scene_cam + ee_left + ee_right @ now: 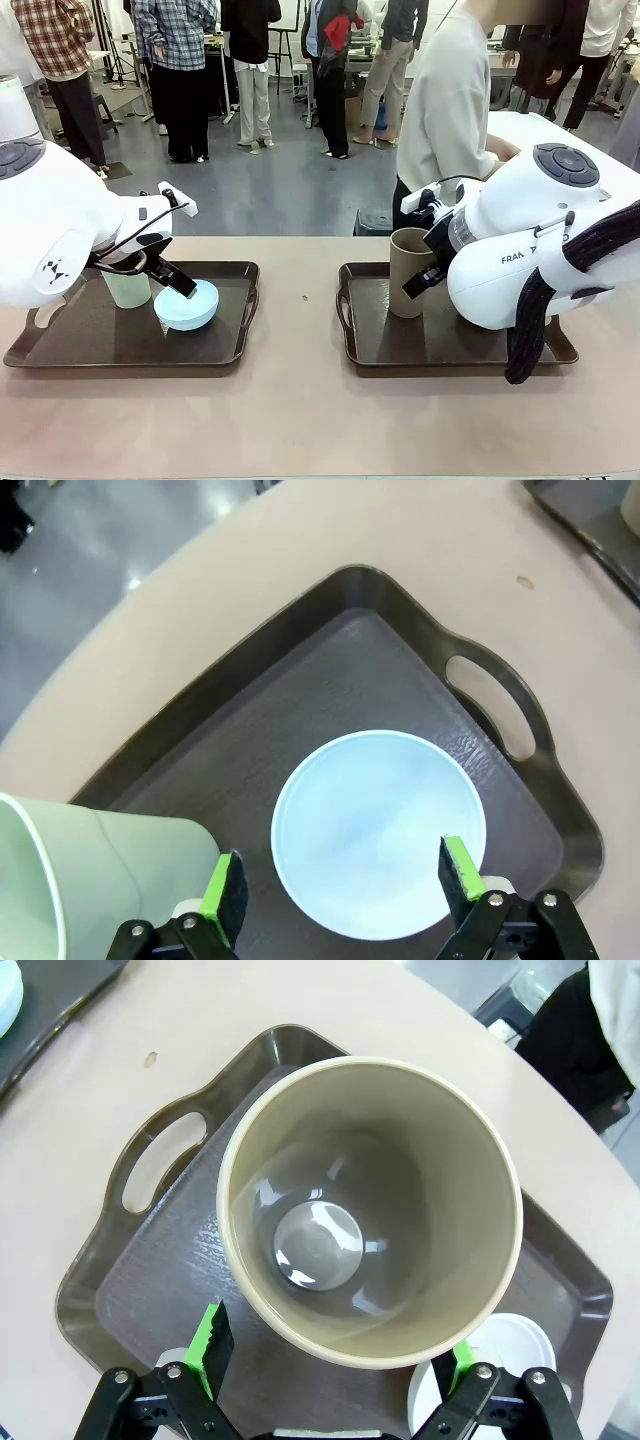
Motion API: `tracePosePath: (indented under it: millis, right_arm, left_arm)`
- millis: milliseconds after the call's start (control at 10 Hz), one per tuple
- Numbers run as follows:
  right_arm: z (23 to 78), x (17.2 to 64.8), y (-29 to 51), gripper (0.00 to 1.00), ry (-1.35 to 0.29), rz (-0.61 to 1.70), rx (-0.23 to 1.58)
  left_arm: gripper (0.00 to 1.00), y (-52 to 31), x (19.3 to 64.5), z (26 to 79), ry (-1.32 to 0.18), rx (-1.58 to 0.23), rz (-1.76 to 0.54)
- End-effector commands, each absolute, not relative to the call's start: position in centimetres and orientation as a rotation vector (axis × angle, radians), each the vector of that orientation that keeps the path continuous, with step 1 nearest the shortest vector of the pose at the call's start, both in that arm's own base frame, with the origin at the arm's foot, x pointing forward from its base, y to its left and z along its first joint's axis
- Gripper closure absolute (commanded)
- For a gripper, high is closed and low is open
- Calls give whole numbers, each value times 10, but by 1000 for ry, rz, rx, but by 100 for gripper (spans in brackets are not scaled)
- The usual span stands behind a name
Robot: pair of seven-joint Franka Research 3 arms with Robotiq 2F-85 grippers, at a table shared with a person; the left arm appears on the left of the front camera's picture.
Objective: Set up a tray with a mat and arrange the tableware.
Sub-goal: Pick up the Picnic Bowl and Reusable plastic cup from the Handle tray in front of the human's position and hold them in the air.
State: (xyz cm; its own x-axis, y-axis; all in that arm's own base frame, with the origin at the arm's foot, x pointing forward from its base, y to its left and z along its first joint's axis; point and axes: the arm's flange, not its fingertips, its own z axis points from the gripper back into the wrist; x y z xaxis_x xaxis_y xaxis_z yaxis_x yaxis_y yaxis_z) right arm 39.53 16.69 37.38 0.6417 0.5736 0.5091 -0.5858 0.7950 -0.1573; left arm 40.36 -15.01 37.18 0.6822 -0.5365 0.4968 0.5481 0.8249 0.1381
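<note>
Toward the counter's left end, my left gripper (342,880) hangs with jaws spread wide, straight above the light blue round bowl (378,830) on a dark plastic tray (300,680). My right gripper (336,1352), equally spread, brackets the upright matte brown tumbler (370,1210).

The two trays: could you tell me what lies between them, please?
In the front view, bare table with one tiny dark speck.
</note>
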Motion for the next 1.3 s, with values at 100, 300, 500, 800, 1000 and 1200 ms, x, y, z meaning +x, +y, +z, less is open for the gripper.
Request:
tracePosePath:
  millis: [100,300,500,800,1000,1200]
  right_arm:
    - [374,395,167,0,-572,661,23]
    - [383,385,169,0,-549,694,29]
    - [409,348,164,0,-524,656,8]
    - [428,299,139,0,-482,554,-14]
    - [411,258,108,0,-367,509,-42]
    - [380,230,91,0,-288,481,-2]
  left_arm:
    - [0,-150,404,372,-550,-22,-609]
    - [0,-150,390,382,-539,-26,-636]
    - [0,-154,353,401,-502,-30,-635]
    - [0,-148,302,427,-404,-25,-581]
    - [0,-137,270,426,-284,-99,-526]
    - [0,-125,258,422,-252,-115,-497]
